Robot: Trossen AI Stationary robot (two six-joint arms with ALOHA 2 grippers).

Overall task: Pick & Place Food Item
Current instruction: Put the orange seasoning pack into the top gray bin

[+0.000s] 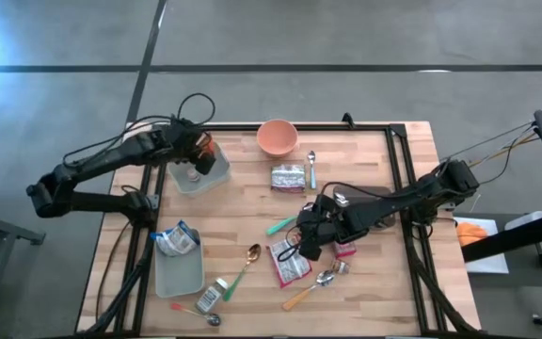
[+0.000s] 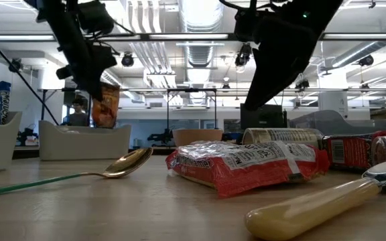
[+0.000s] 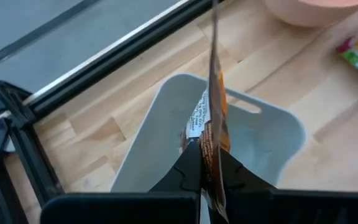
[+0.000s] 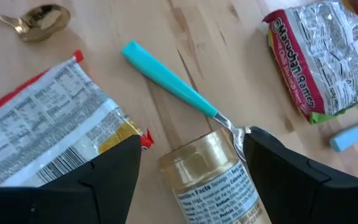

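Upright orange packet (image 3: 214, 118) over grey bin (image 3: 272, 137)

The jar (image 4: 213, 180) is cut off at the right wrist view's edge; the packet's (image 3: 211, 134) print is too blurred to read.

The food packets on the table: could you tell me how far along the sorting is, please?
Not done yet: one packet already lies in the near tray. In hand: the left gripper is shut on an orange packet above the far tray; the right gripper is open above a gold-lidded jar. Left: the ramen packets and other items.
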